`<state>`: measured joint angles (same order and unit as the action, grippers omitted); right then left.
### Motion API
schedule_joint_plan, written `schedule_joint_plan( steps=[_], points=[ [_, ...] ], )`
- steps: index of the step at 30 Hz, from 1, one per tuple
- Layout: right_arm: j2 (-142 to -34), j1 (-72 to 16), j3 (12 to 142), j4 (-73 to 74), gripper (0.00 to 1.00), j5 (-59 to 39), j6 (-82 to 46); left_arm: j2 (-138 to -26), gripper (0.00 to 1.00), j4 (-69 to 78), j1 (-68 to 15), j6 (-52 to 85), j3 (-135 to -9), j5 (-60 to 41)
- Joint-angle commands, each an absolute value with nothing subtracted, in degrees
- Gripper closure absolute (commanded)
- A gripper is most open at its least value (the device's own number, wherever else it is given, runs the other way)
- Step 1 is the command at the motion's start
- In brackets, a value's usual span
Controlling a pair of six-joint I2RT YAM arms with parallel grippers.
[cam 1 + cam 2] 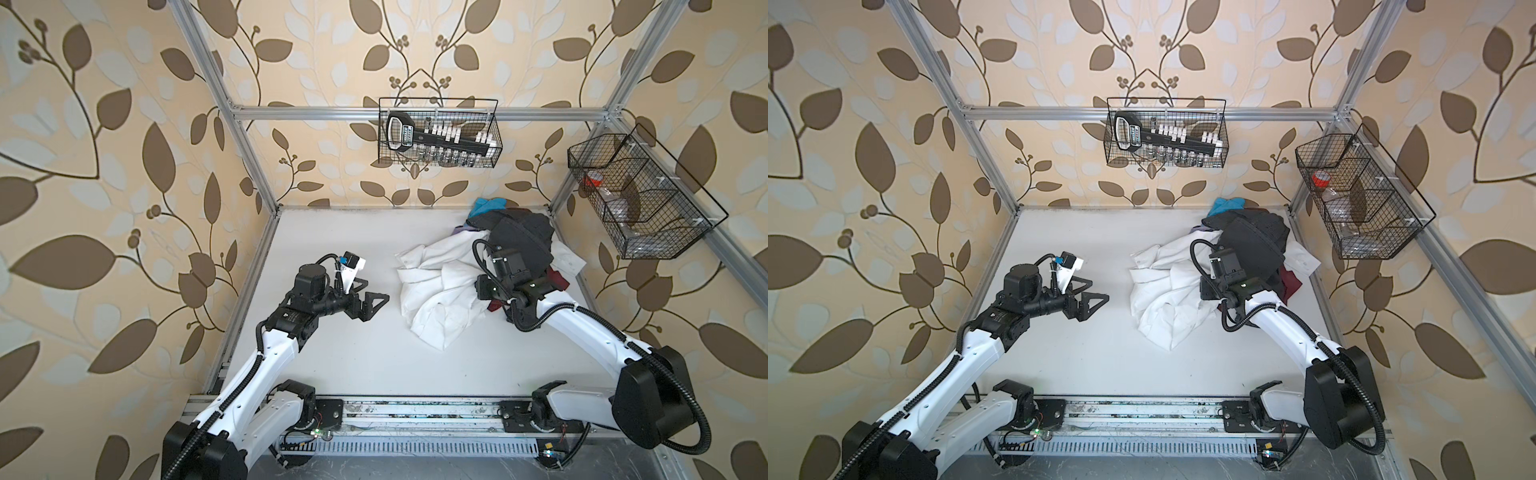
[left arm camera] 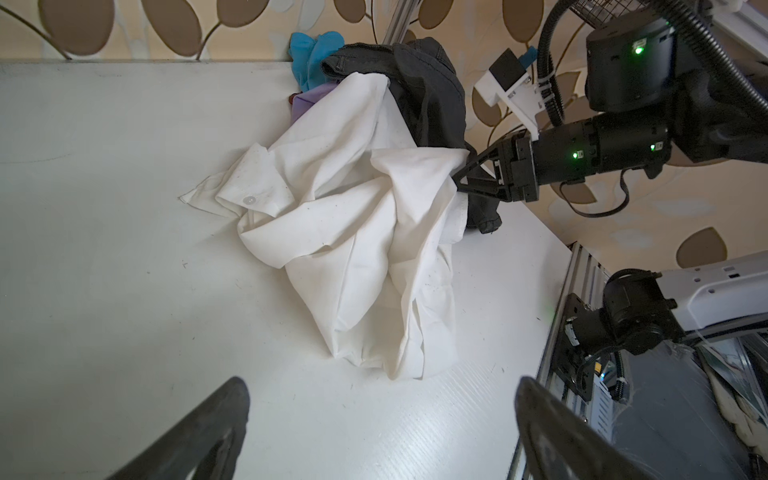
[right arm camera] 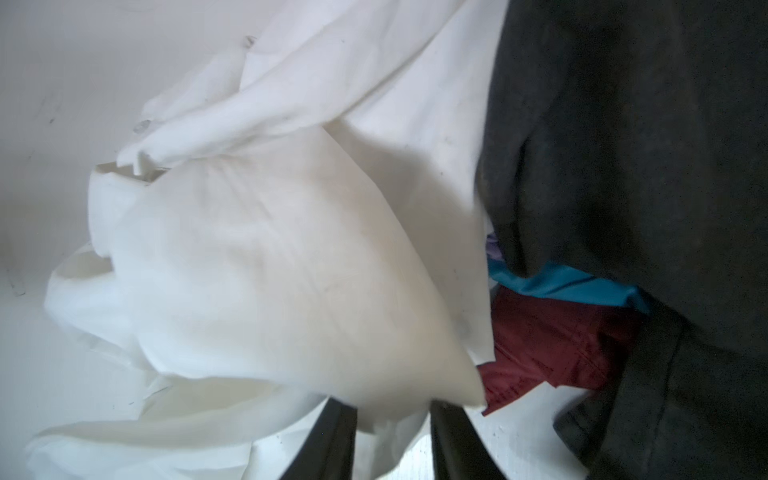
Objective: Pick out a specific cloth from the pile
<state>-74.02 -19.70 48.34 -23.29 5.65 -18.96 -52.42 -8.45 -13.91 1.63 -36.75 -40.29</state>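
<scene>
Table point(image 1: 332, 357) white, walls papered in a leaf print. The pile point(image 1: 538, 224) point(image 1: 1273, 224) sits in the far right corner. On top is the dark grey garment point(image 2: 432, 95) point(image 3: 623, 145). Behind it, against the wall, a turquoise piece point(image 1: 490, 204) point(image 2: 309, 52). A lilac scrap point(image 2: 309, 99) shows low on the pile's left side, and a maroon piece point(image 1: 559, 280) point(image 3: 552, 345) at its near right edge. The cloth point(image 1: 436, 291) point(image 1: 1163, 299) point(image 2: 353, 228), the white shirt, spills from under the dark garment toward the table's middle and front. It is crumpled and rests on the surface. A buttoned end lies flat at its far left edge, and another white end pokes out on the pile's right side. Right gripper point(image 2: 457, 183) point(image 3: 395, 419) is low where shirt meets dark garment, tips against the white fabric. In the right wrist view its jaws stand a little apart with a fold of the shirt in the gap. Cannot tell whether they pinch the fold or merely straddle it. Left gripper point(image 1: 377, 289) point(image 1: 1099, 289) hovers over bare table left of the shirt, apart from it. Its jaws are spread wide with nothing between them, pointed toward the cloth.
</scene>
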Motion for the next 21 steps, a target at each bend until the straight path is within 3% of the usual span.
schedule_joint_plan(
  steps=[1,4,6,7,8,16,21],
  points=[
    [-74.06,-19.64,46.77,-22.47,0.56,9.22,-19.51,-51.91,0.01,-7.91,-14.33,0.73,-36.94,-40.34],
    [-74.24,-19.01,46.02,-22.44,0.29,9.86,-19.42,-51.87,0.01,-7.91,-14.33,0.65,-36.93,-40.34],
    [-74.26,-18.49,45.37,-21.95,0.17,9.94,-19.36,-51.78,0.01,-7.9,-14.33,0.62,-36.92,-40.34],
    [-74.27,-18.15,44.83,-21.46,0.04,9.49,-19.33,-51.77,0.01,-7.91,-14.33,0.62,-36.92,-40.34],
    [-74.19,-17.57,44.41,-20.97,0.01,8.59,-19.33,-51.81,0.01,-7.84,-14.37,0.66,-36.91,-40.36],
    [-74.29,-10.97,40.14,-14.03,0.01,-6.56,-20.02,-51.95,0.01,-7.91,-14.35,0.62,-36.92,-40.43],
    [-73.74,-10.74,39.24,-10.99,0.08,-12.7,-21.2,-52.05,0.01,-7.85,-14.36,0.62,-36.91,-40.43]
  ],
)
